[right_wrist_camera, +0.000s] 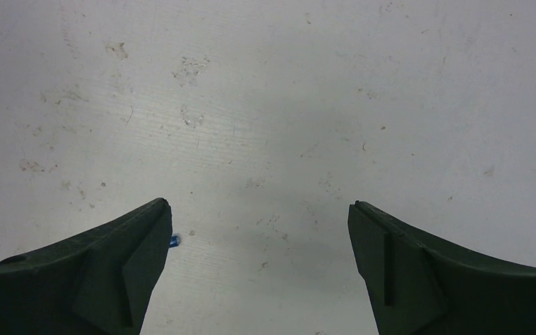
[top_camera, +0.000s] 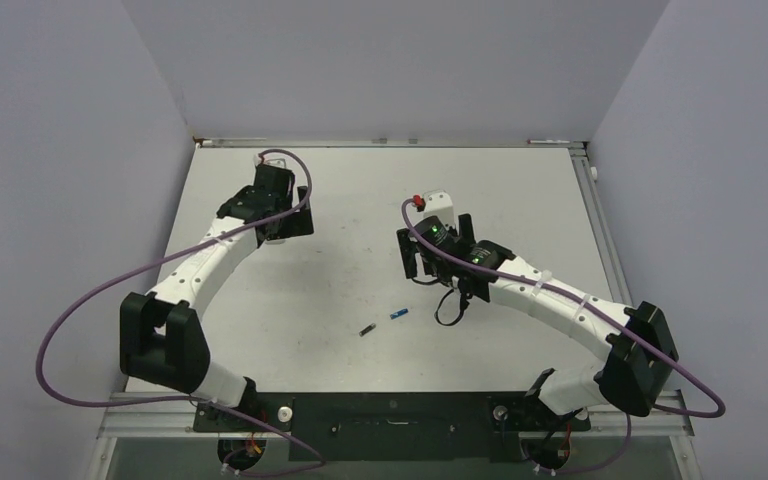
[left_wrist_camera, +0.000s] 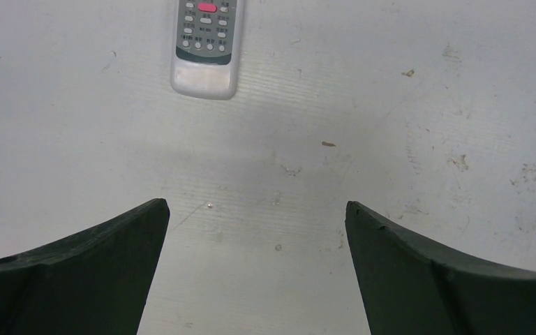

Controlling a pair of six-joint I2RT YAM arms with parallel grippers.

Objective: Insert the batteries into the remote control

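Two claws stand fully spread, gripping nothing, we note: left claw [left_wrist_camera: 257,208], right claw [right_wrist_camera: 259,208]. Blue cylindrical battery [top_camera: 398,314] and dark cylindrical battery [top_camera: 367,329] lie lower centre.

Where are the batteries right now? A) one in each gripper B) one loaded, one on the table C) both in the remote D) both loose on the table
D: the blue battery and the dark battery lie bare on the table, a gap between them.

Robot lab cell: scuffed white table [top_camera: 340,285], plain walls [top_camera: 60,150]
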